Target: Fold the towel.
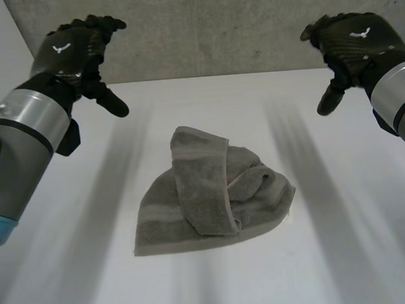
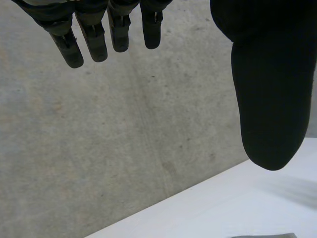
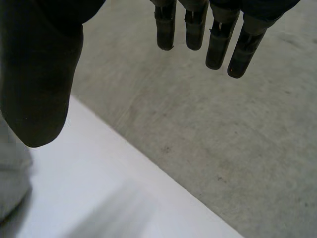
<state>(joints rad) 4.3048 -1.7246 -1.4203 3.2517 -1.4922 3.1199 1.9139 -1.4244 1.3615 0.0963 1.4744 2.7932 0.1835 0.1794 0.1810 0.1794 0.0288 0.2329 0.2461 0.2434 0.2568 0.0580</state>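
Supporting surface: a flat white table (image 1: 348, 253) with one cloth lying on it.
Room: a rough grey concrete wall (image 1: 214, 26) rises just behind the table's far edge. In both wrist views it stands beyond the fingertips.
Towel place: a grey terry towel (image 1: 212, 193), crumpled, lies near the middle of the table, between the two arms and well apart from both hands.
Towel shape: its wide, nearly straight hem faces the robot. The heap narrows towards the wall and is bunched into thick folds on the robot's right side.
Towel axis: a long doubled band of the cloth lies on top, running from the far tip down to the near hem and leaning slightly to the right as it nears the robot. The near hem runs crosswise, left to right.
Left hand: the black left hand (image 1: 70, 53) hangs in the air over the table's far left. Its fingers (image 2: 94, 39) are loosely extended, the thumb stands wide of them, and it holds nothing.
Right hand: the black right hand (image 1: 351, 41) hangs over the far right. Its fingers (image 3: 218, 44) are likewise relaxed and spread from the thumb, and it holds nothing. A grey edge of the towel lies beside its thumb in the right wrist view.
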